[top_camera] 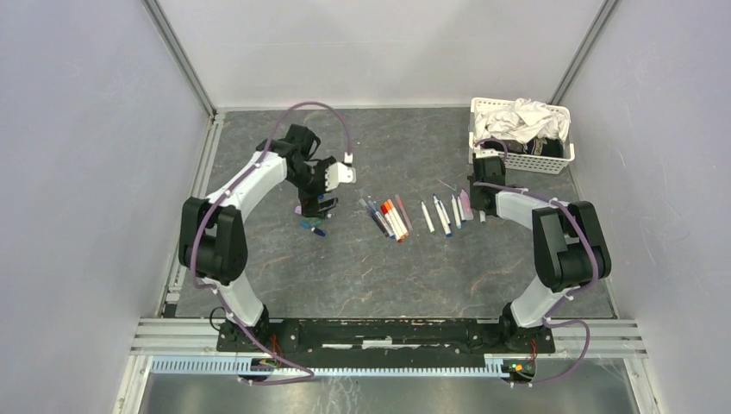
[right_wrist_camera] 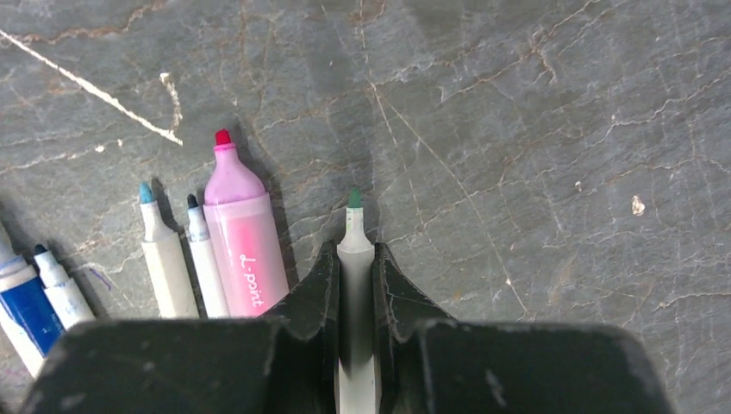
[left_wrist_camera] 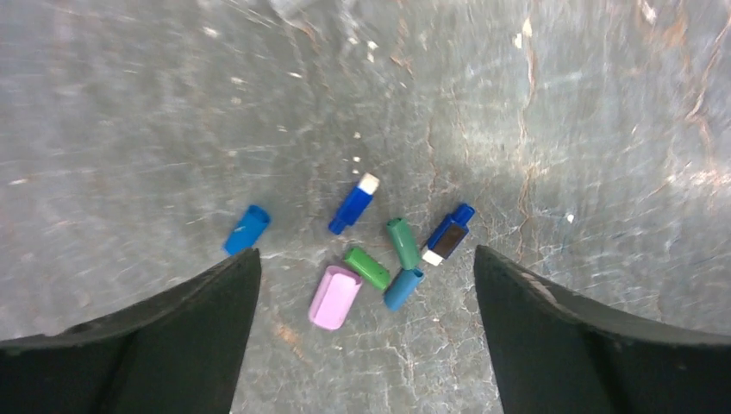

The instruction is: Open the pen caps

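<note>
A handful of short plastic pen caps (left_wrist_camera: 334, 297), blue, green and lilac, lay on the grey surface (left_wrist_camera: 560, 129) beneath the empty, wide-open left gripper (left_wrist_camera: 364, 259). The right gripper (right_wrist_camera: 355, 259) clamped a bared white green-tipped pen (right_wrist_camera: 353, 233); several middle pens (top_camera: 392, 220) looked uncapped yet to be.

A white mesh basket (top_camera: 536, 162) of crumpled cloth (top_camera: 526, 116) sits in the far right corner of the dark table (top_camera: 388, 276).
</note>
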You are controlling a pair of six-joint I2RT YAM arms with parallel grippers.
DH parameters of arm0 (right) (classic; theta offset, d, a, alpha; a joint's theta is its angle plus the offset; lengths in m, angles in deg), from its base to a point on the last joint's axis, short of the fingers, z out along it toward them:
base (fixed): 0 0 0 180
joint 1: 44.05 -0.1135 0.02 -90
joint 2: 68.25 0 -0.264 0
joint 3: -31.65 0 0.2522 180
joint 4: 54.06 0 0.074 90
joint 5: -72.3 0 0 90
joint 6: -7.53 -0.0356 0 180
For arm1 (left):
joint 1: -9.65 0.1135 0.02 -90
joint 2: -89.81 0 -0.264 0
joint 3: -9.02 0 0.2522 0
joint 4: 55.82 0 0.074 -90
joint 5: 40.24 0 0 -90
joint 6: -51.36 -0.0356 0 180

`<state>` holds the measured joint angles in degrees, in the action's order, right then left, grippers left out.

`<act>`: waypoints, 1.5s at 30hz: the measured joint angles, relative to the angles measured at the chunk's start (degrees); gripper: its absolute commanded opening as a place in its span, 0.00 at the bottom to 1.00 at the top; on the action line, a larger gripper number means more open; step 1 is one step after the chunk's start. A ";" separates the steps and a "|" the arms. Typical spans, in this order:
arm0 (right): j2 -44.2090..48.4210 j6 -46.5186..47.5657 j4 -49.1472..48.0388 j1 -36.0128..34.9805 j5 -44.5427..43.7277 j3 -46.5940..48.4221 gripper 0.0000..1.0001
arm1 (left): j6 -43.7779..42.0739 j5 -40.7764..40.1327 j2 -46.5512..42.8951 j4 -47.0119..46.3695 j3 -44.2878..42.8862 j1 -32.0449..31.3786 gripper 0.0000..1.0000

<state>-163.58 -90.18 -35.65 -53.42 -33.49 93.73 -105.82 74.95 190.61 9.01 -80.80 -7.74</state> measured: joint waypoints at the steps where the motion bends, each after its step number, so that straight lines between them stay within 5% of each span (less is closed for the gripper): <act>1: -0.31 0.11 -0.17 0.00 -0.17 0.26 0.14 | 0.72 0.66 -0.74 1.53 -1.84 0.00 1.00; 12: -0.76 -0.48 -0.66 0.00 0.09 0.61 0.26 | 14.08 -0.87 -8.63 8.07 -24.79 0.00 1.00; 19: -0.28 -1.01 0.63 0.00 0.94 1.55 0.29 | 19.43 -2.54 -19.61 5.95 -20.92 0.02 1.00; 24: 1.36 -1.51 1.27 0.00 1.95 2.25 0.31 | 21.99 -2.56 -19.58 6.12 -20.59 0.02 1.00; 28: 5.01 -2.16 2.86 -0.42 2.80 2.93 0.43 | 24.68 -2.62 -15.61 7.23 -21.35 0.02 1.00; 34: 10.51 -3.98 3.96 -3.19 3.74 7.26 0.98 | 28.46 -2.64 -13.81 7.48 -21.35 0.02 1.00; 45: 19.39 -18.88 -5.84 5.33 19.67 2.40 0.98 | 30.34 -2.47 -13.22 5.18 -16.94 0.63 1.00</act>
<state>-144.19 -109.06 -41.49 -48.09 -13.82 96.13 -75.48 72.48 177.38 14.19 -97.73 -7.10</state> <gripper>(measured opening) 0.979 0.996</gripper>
